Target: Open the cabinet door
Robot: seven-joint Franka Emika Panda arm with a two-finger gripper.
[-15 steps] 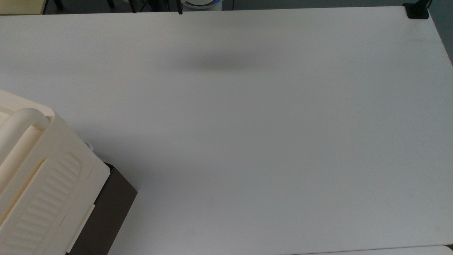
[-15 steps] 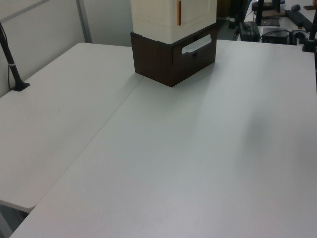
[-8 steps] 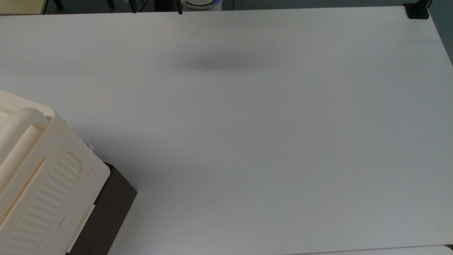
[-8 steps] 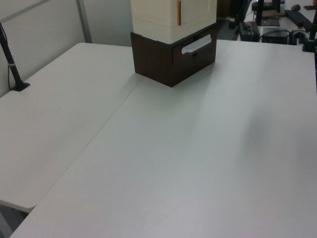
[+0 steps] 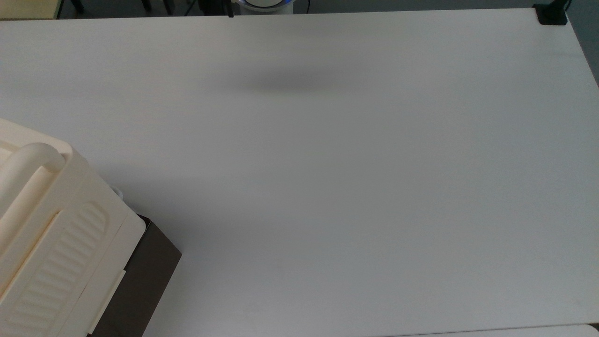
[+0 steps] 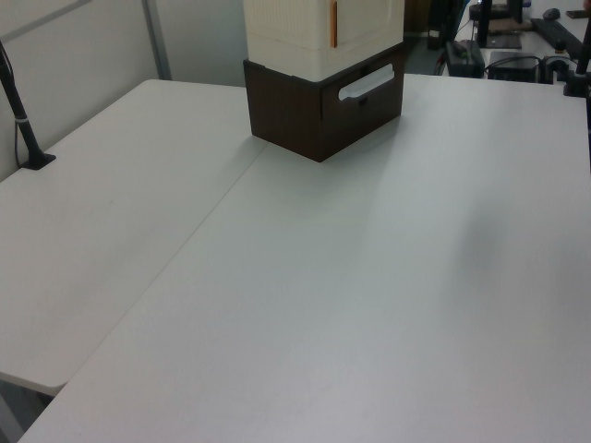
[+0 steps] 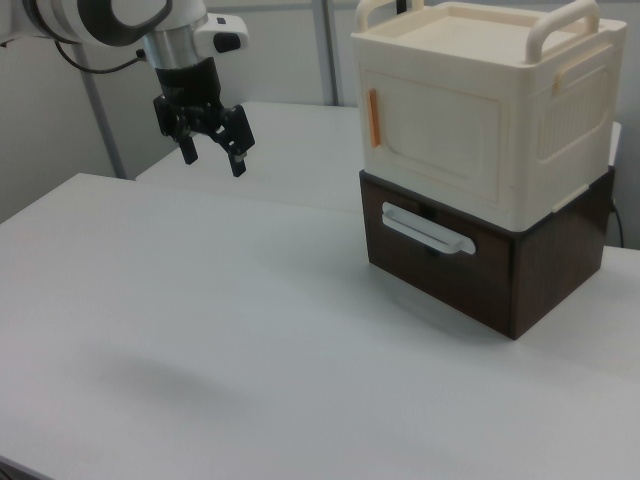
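A cream plastic cabinet with two top handles stands on a dark brown drawer box at the right view's right. The cabinet door is the flat front panel with an orange vertical handle at its left edge, and it sits flush and shut. In the left view the door faces right at the top edge. The top view has the cabinet's ribbed side at lower left. My gripper hangs open and empty above the table, far to the left of the door in the right view.
The brown box has a white drawer handle. A wide white table spreads between gripper and cabinet. A black clamp post stands at the left view's left edge, and another black clamp sits at the top view's upper right corner.
A dark part at the top view's upper edge has shifted slightly left. The cabinet and its door have not moved.
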